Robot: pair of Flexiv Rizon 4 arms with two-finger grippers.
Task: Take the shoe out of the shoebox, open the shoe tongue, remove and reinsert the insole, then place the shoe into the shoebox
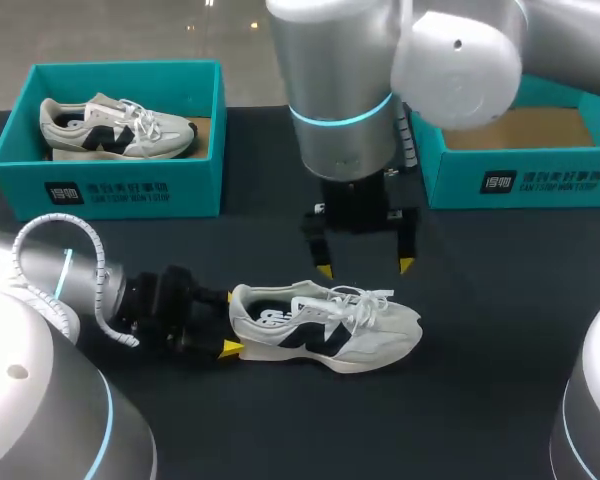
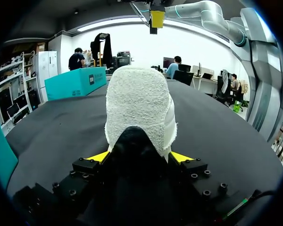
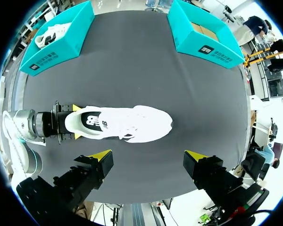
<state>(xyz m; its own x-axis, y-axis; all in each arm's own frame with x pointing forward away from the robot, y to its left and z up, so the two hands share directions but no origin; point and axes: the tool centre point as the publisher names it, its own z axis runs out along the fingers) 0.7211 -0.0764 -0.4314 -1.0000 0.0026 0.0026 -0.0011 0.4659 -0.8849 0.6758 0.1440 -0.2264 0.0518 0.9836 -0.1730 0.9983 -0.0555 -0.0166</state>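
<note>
Head view: shoe (image 1: 325, 328) out on desk (image 1: 500, 300), upright. left claw (image 1: 225, 347) pinching heel (image 1: 242, 305) from both sides. right claw (image 1: 366, 267) spread, above laces (image 1: 360, 300). Risk: right claw snags laces on descent, or heel slips from pinch under pull and shoe twists.

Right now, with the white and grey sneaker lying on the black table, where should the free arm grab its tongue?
Probably the upper edge of the tongue, pinched from straight above. The white and grey sneaker stands upright on its sole with its opening facing up. The left gripper clamps its heel, which should steady it. The open right gripper hangs higher up, close by.
</note>
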